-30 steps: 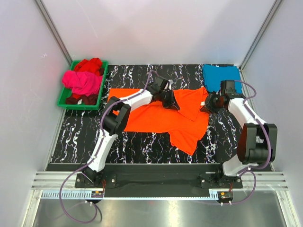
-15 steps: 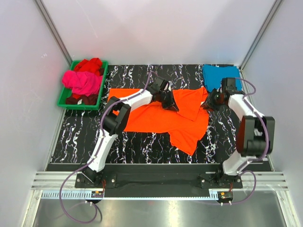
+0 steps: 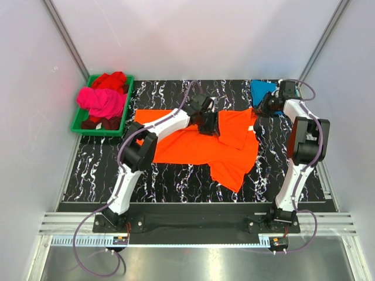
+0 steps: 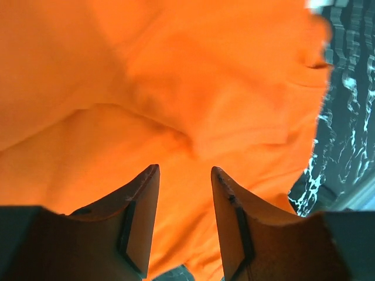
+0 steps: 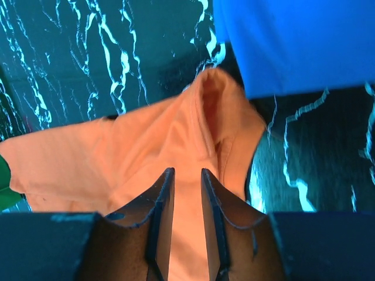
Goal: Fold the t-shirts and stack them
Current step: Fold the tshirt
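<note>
Currently the orange t-shirt (image 3: 193, 143) lies spread across the middle of the tabletop (image 3: 164, 178), its right part doubled over into a flap, so the fold appears begun but not finished. The left gripper (image 4: 184, 171) hangs low over that flap, jaws well parted, no cloth between them. The right gripper (image 5: 187, 171) sits at the shirt's far right corner, jaws only narrowly apart, gripping nothing visible. Just beyond it rests the teal-blue t-shirt (image 5: 293, 41), folded at the back right, presumably the base of the stack. The magenta-pink t-shirt (image 3: 102, 100) and red t-shirt (image 3: 111, 80) wait crumpled in the green tray (image 3: 75, 122), back left.
</note>
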Controlling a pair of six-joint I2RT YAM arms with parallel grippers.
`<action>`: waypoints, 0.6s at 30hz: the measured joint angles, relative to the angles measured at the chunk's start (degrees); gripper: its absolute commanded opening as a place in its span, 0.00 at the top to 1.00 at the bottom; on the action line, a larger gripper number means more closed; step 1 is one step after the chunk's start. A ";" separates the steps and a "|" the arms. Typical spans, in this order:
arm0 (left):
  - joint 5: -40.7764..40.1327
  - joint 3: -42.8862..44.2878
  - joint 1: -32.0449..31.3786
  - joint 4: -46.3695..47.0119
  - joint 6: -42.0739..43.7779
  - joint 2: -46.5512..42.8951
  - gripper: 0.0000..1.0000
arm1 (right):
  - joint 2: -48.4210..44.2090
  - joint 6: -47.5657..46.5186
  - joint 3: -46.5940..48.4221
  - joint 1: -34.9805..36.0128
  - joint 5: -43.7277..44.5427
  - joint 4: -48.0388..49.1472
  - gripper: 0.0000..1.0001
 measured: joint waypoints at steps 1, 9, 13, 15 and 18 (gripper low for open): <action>-1.75 0.11 -0.94 0.17 1.46 -1.14 0.57 | 1.42 -0.15 1.03 0.00 -0.33 0.24 0.69; -9.01 9.42 -10.97 1.31 10.47 -1.09 0.57 | 8.94 -1.16 5.66 -0.04 -2.43 0.28 0.68; -11.23 11.15 -14.14 1.70 13.42 0.59 0.57 | 10.69 -2.10 8.37 -0.04 -2.56 -0.35 0.69; -12.46 12.85 -14.71 1.51 14.64 2.67 0.57 | 11.19 -2.47 9.07 -0.07 -2.69 -0.17 0.71; -14.36 14.05 -15.13 1.42 16.17 5.49 0.57 | 11.28 -2.91 9.07 -0.13 -3.10 -0.31 0.72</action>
